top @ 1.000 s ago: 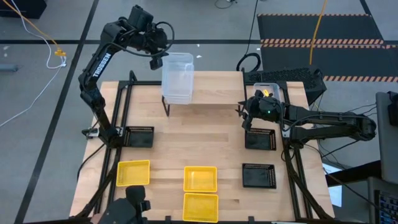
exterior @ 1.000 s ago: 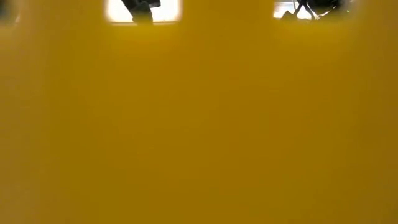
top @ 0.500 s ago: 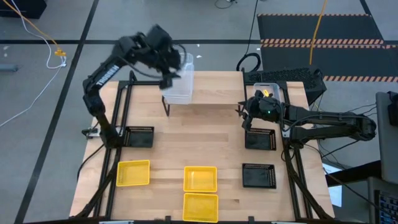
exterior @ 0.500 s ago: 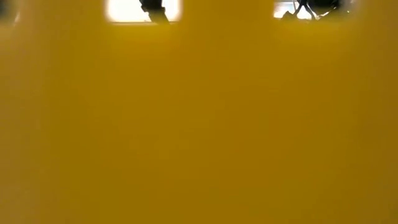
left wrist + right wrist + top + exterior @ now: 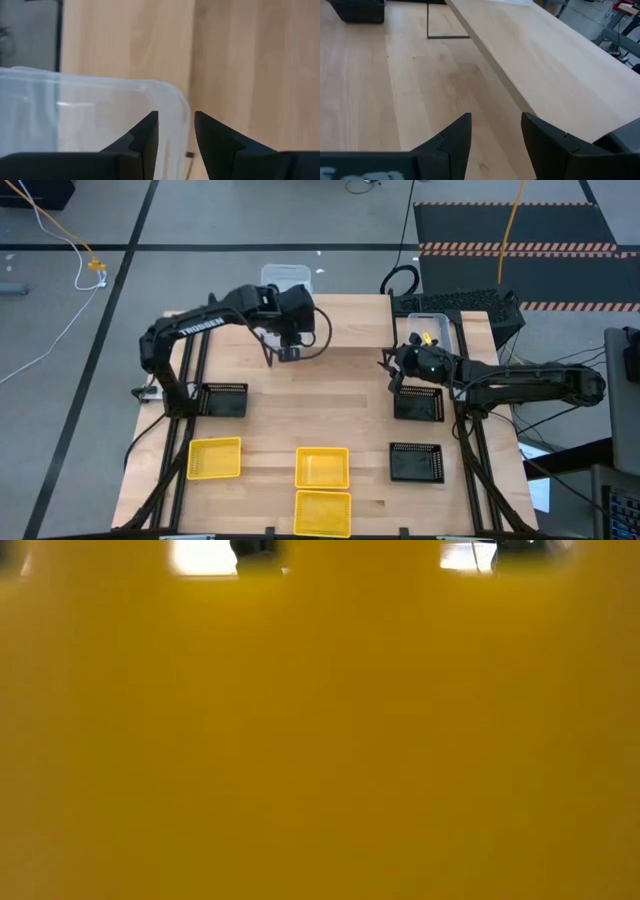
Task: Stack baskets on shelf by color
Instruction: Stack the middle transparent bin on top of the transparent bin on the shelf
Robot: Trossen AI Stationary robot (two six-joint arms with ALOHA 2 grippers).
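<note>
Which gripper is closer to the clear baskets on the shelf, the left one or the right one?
Left. The left gripper is at the rim of the clear baskets. The right gripper is far off, above a black basket.

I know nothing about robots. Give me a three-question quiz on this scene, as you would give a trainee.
1. How many yellow baskets lie on the table?
2. True or false: the right tool grips a black basket.
3. The left tool is over: A) the shelf's left end, B) a yellow basket, C) the floor.

Key: 1) three; 2) false, it is open and empty; 3) A.
</note>
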